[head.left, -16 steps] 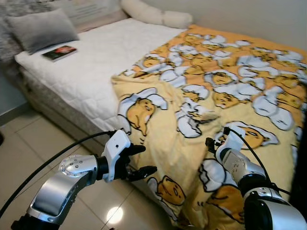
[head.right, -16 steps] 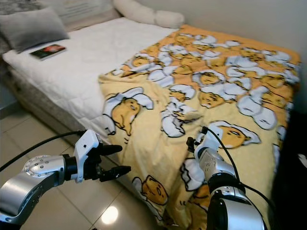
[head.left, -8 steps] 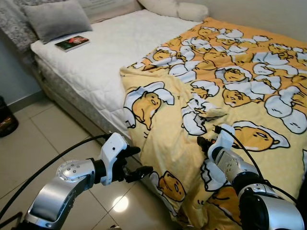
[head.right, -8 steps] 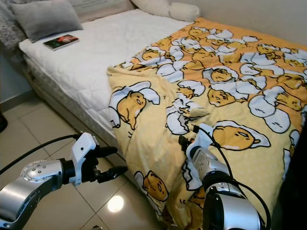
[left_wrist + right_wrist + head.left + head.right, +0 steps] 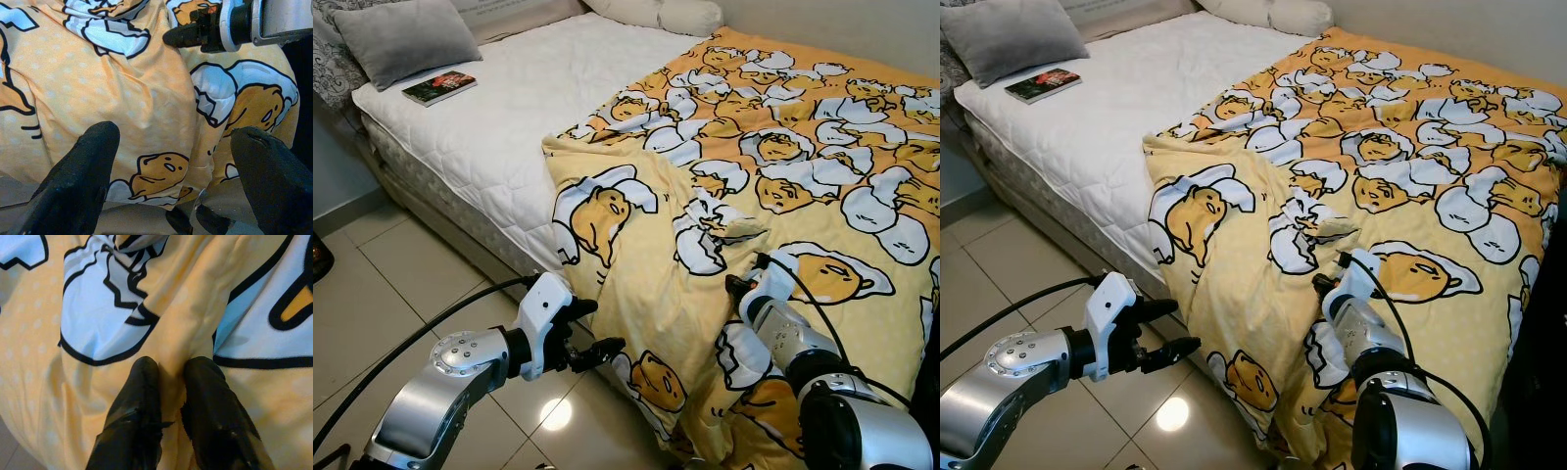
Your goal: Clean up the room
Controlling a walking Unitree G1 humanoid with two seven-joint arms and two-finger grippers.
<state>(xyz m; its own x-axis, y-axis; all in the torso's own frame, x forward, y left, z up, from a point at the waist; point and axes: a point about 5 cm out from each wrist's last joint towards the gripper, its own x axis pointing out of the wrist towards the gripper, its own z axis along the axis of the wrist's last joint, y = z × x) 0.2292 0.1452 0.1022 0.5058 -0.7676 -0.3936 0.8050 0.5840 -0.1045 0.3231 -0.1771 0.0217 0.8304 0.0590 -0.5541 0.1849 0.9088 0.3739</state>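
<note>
so, in the left eye view there is a bed (image 5: 499, 117) with a white top. a yellow blanket (image 5: 783, 147) with egg pictures lies over the right half of the bed and hangs down its side to the tile floor (image 5: 382, 294). a grey pillow (image 5: 406, 39) sits at the head of the bed, and a book (image 5: 438, 86) lies just beside it. a long white pillow (image 5: 656, 12) rests by the wall. the left gripper (image 5: 592, 328) is low, near the hanging part of the blanket but not touching it, with its two black fingers apart. the right gripper (image 5: 736, 286) is on the blanket at the edge of the bed.

in the right eye view the scene looks the same, and a bright spot of light shines on the floor below the left gripper.

in the left wrist view the two black fingers (image 5: 78, 181) are spread wide, with the hanging blanket between and beyond them. the other arm shows there too, against the blanket.

in the right wrist view the two fingers (image 5: 142, 406) are pressed close and pinch a fold of the yellow blanket between them.
</note>
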